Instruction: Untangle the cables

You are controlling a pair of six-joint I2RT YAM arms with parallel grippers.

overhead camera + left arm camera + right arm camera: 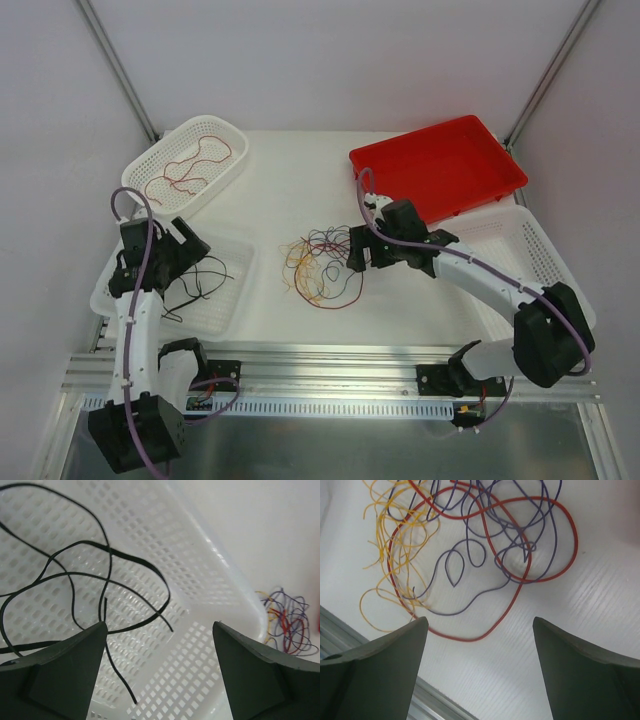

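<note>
A loose tangle of cables (320, 268) in red, yellow and purple lies on the white table at the middle. In the right wrist view the red loop (510, 560), purple strands (465, 560) and yellow strands (390, 545) spread just ahead of the fingers. My right gripper (355, 252) (480, 625) is open and empty, right beside the tangle. A black cable (200, 285) (75, 580) lies in the near left white basket (235, 300) (200, 630). My left gripper (188, 240) (160, 625) is open and empty above that basket. A red cable (190, 165) lies in the far left basket (150, 160).
A red tray (440, 165) stands at the back right. Another white basket (530, 255) sits at the right under my right arm. A metal rail (330, 365) runs along the near table edge. The tangle also shows in the left wrist view (287, 625).
</note>
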